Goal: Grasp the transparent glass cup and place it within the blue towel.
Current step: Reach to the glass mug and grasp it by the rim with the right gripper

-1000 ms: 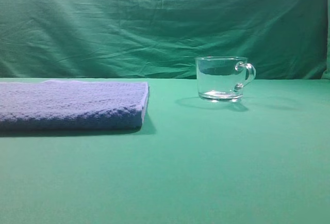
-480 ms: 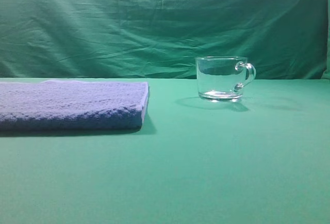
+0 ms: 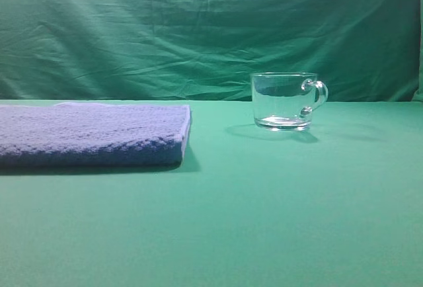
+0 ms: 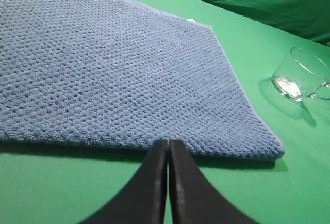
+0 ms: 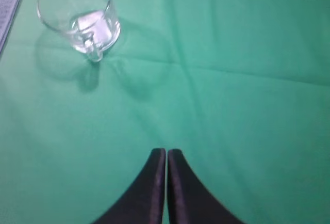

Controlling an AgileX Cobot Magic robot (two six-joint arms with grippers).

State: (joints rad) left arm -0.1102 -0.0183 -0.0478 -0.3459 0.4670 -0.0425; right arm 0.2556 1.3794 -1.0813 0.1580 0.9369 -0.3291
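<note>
Two end effectors show only in their own wrist views, each with its dark fingers pressed together and holding nothing. The left end effector (image 4: 168, 142) hangs at the near edge of the blue towel (image 3: 92, 135), which lies flat on the green worktop (image 3: 264, 214). The right end effector (image 5: 166, 152) hovers over bare cloth, the glass cup (image 5: 78, 16) away at its eleven o'clock. The cup (image 3: 284, 100) stands upright, handle toward three o'clock, well apart from the towel. A green backdrop (image 3: 198, 29) hangs behind.
</note>
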